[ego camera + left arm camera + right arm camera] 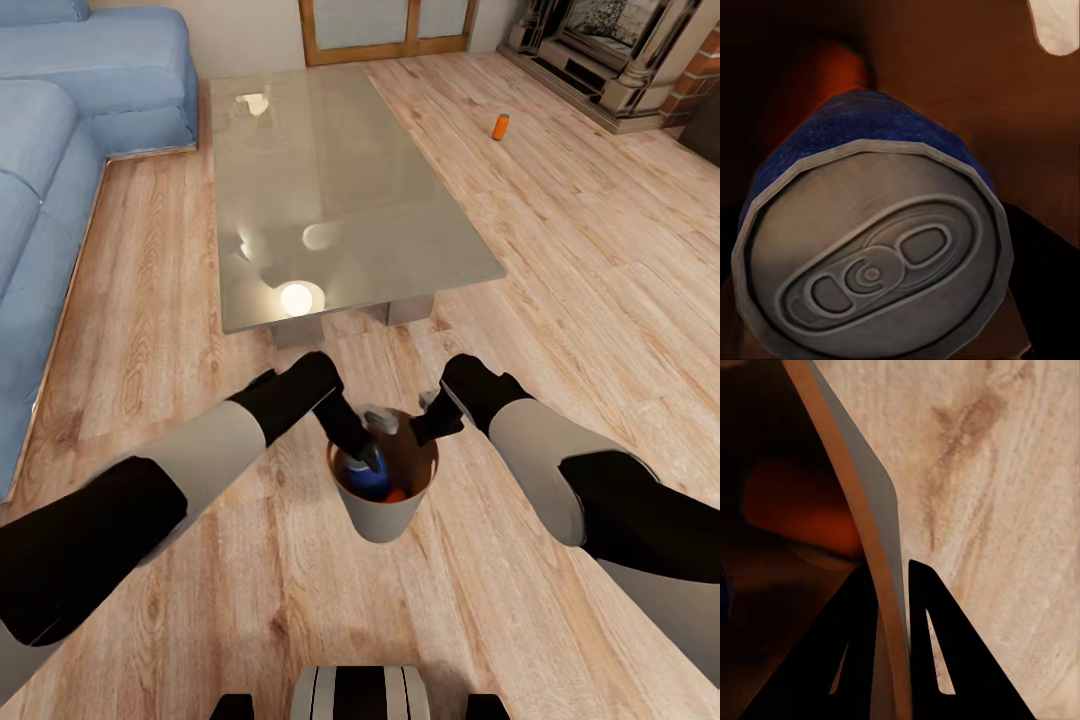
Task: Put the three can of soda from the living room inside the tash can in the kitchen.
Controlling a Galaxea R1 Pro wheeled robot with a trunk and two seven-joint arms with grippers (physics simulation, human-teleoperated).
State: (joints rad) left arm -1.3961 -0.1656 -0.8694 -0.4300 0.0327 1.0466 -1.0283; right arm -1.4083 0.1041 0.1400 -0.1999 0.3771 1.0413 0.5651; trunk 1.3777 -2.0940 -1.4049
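Holding step: the pale grey tapered bin with the glossy orange-brown inside [383,520] is pinched at its rim by the right gripper [891,585], its two black fingers closed on the wall, one inside and one outside.
Blue can: the dark blue soda can with a silvery top [870,262] sits inside the bin, at the left gripper [368,455], which reaches down into it; whether that gripper grips the can or has let go cannot be told.
Orange can in bin: an orange-red soda can [395,495] lies at the bin's bottom, beside the blue one.
Third can: another orange-red soda can [500,126] stands on the wood floor [560,250], well apart from the bin, beyond the glass coffee table [330,180] and near the ornate fireplace [610,60].
Doing it well: the right gripper should likely keep the bin upright while the left arm lifts straight out without catching the rim.
Writing: none readable; the cans show plain colour, and the blue can's top shows only the pull tab.
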